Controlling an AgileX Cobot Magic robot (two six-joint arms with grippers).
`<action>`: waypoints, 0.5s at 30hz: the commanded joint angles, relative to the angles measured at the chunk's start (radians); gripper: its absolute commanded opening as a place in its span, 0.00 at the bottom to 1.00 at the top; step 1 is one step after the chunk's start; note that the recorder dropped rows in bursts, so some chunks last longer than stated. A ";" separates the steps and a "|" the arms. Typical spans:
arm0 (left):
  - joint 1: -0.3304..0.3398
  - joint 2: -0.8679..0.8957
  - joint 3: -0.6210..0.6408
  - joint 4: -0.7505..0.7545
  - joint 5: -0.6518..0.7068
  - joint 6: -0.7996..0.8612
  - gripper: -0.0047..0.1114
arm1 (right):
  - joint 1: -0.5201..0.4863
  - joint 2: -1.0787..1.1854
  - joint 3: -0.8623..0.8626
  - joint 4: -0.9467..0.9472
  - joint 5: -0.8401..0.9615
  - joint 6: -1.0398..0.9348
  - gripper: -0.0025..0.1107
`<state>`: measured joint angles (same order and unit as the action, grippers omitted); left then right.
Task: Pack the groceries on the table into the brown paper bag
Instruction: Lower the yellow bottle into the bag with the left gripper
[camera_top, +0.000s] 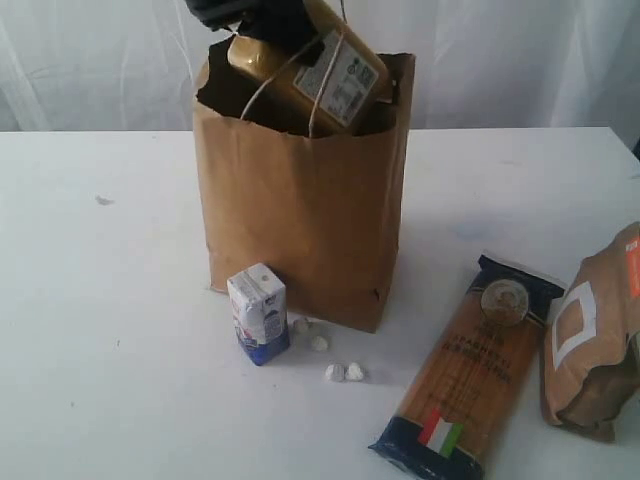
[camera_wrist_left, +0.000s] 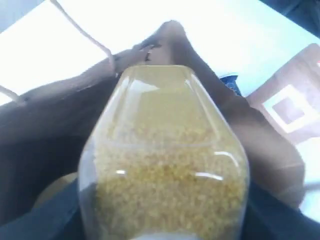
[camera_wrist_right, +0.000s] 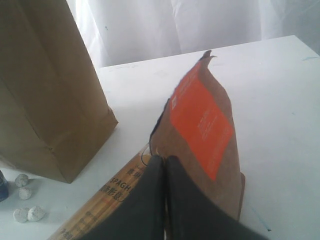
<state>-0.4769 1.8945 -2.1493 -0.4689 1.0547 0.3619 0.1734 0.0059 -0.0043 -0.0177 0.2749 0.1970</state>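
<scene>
And there was the bench (camera_top: 100, 350), wide and white, carrying the lot. Dead centre, toward the far side, stood the brown paper bag (camera_top: 300, 220), upright, mouth open, its thin handles looped up across the opening. Down on the near right the dark-blue spaghetti pack (camera_top: 470, 370) lay flat, running near to far at a slant. Just beside it, at the right edge, sat the brown pouch (camera_top: 590, 340), white label toward the middle and an orange panel on its right face.

Up top, the yellow grain bottle (camera_top: 300, 70) hung tilted at the bag's mouth, partly below the rim with its labelled end to the right. The left pincer (camera_top: 250, 15) was clamped on its upper end. From the left wrist the grain filled the view, with the bag's dark inside beyond it.

The small white-blue carton (camera_top: 258, 312) stood upright just beside the bag's near-left corner. The right pincer (camera_wrist_right: 161, 165) was pressed together on nothing, just in front of the pouch. A few white pebbles (camera_top: 345, 372) lay scattered near the bag's near base, right of the carton.
</scene>
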 joint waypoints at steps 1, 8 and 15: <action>-0.004 0.025 -0.012 -0.074 0.061 -0.031 0.04 | -0.005 -0.006 0.004 -0.002 -0.011 0.000 0.02; -0.029 0.065 -0.012 -0.101 0.086 -0.032 0.04 | -0.005 -0.006 0.004 -0.002 -0.011 0.000 0.02; -0.037 0.102 -0.012 -0.086 0.107 -0.071 0.04 | -0.005 -0.006 0.004 -0.002 -0.011 0.000 0.02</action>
<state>-0.5064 2.0065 -2.1493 -0.5005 1.1270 0.3153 0.1734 0.0059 -0.0043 -0.0177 0.2749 0.1970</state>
